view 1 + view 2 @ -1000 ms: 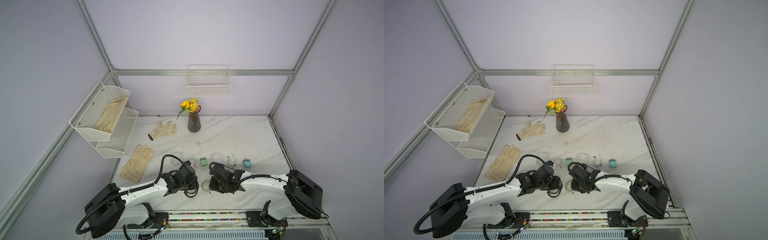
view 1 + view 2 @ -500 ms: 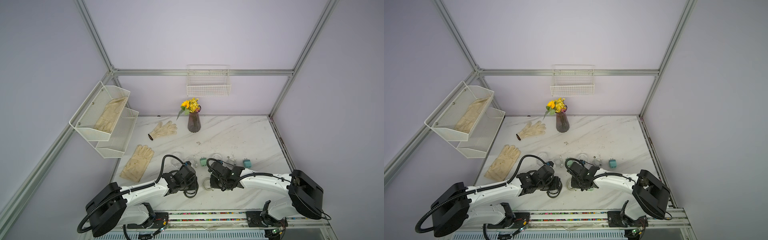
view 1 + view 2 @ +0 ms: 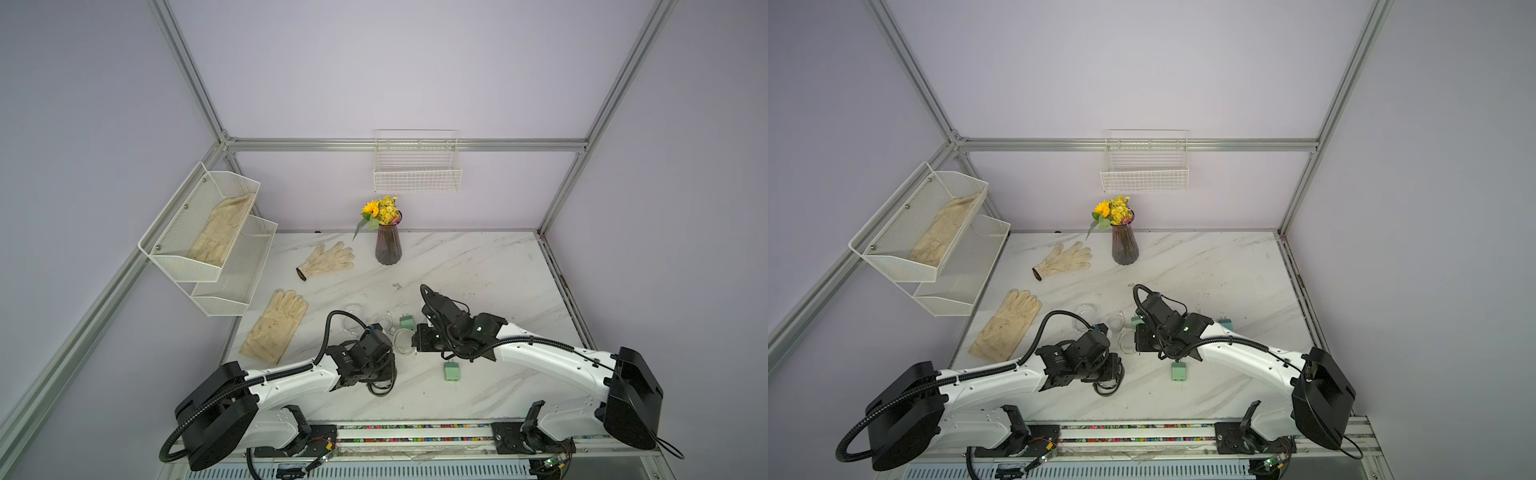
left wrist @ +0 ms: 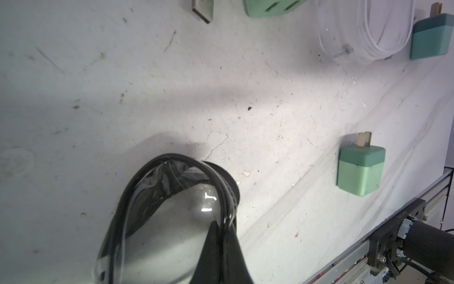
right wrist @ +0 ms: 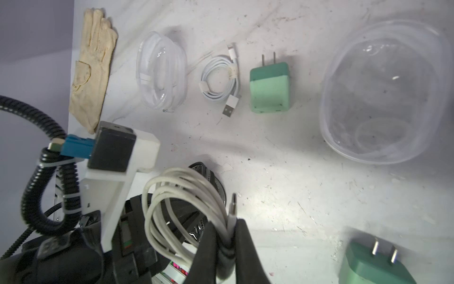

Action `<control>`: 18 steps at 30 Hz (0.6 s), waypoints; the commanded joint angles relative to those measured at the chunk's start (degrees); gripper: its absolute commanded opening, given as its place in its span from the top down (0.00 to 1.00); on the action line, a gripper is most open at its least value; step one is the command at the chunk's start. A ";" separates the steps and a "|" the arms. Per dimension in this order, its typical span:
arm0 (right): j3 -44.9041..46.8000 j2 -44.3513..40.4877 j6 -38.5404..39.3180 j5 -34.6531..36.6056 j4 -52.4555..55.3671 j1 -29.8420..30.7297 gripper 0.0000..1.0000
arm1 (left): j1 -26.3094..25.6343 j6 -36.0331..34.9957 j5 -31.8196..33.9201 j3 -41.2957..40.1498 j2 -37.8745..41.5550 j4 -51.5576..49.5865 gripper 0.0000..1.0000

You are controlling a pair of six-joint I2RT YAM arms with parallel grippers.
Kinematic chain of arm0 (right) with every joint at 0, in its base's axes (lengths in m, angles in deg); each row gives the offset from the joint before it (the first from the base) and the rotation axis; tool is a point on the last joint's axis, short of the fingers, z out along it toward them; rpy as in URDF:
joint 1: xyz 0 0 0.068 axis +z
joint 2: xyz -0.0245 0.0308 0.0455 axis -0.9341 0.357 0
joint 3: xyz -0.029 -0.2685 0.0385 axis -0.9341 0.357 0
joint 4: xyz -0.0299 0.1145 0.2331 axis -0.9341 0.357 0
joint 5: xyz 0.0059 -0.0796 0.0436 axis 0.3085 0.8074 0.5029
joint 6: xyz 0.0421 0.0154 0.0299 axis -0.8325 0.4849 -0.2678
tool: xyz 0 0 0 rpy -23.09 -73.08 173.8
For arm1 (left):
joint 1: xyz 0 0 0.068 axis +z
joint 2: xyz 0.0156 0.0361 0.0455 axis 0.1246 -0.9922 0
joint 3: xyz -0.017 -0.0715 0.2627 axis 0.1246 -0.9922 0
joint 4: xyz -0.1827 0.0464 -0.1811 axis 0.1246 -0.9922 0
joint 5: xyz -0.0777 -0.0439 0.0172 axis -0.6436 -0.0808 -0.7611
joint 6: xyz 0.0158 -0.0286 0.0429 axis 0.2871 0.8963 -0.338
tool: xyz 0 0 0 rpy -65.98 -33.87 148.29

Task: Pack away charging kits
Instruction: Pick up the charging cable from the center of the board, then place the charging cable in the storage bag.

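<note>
The coiled white cable (image 5: 172, 196) is found clamped in the right gripper (image 5: 227, 243), its loops hanging just beside the mouth of the clear case (image 4: 169, 216), whose rim is pinched by the left gripper (image 4: 222, 234).

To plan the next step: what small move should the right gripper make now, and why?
Probably carry the coiled thin white cable over the clear oval plastic case and lower it in: the right gripper pinches the cable, the left gripper holds the case nearby.
</note>
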 commanded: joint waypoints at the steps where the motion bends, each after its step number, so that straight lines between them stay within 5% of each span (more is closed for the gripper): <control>1: 0.04 2.02 1.68 -4.26 -4.12 -0.22 1.00 | 0.35 1.79 -0.23 4.85 0.58 1.06 0.99; 18: 8.76 -1.37 0.31 -5.67 -3.51 -0.20 1.00 | 1.41 5.69 -0.72 0.79 7.86 1.80 1.00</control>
